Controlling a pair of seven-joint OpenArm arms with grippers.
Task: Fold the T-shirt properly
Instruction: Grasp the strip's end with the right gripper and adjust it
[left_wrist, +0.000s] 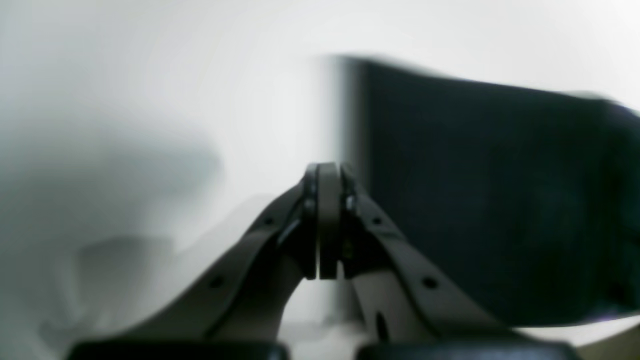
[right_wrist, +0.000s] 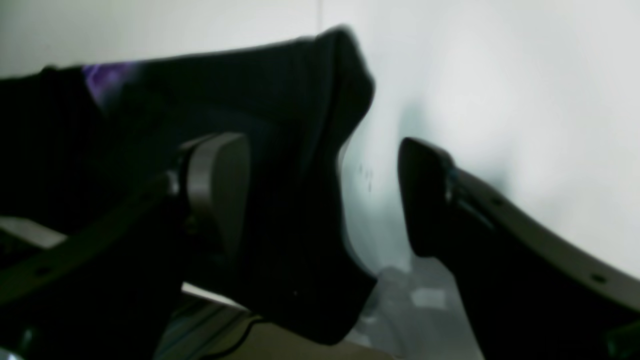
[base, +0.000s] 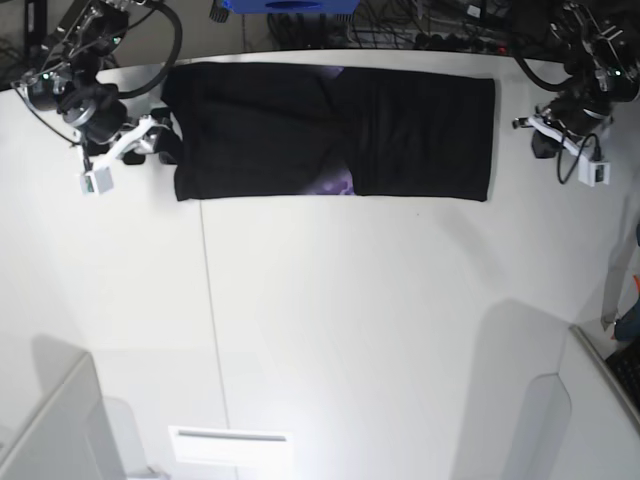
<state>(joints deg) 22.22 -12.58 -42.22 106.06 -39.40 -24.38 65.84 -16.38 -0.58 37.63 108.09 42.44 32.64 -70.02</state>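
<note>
The black T-shirt (base: 330, 130) lies folded into a long flat band across the far side of the white table (base: 350, 320), with a bit of purple print (base: 340, 183) at its front edge. My right gripper (base: 165, 140) is at the shirt's left end. In the right wrist view it (right_wrist: 320, 190) is open, and the shirt's edge (right_wrist: 300, 150) stands between its fingers. My left gripper (base: 540, 135) is just past the shirt's right end, apart from it. In the left wrist view it (left_wrist: 327, 170) is shut and empty, with the shirt (left_wrist: 500, 200) to its right.
A blue object (base: 290, 5) and cables (base: 430, 20) lie behind the table's far edge. A seam (base: 212, 330) runs down the table. Grey panels stand at the near left (base: 50, 430) and near right (base: 560, 420) corners.
</note>
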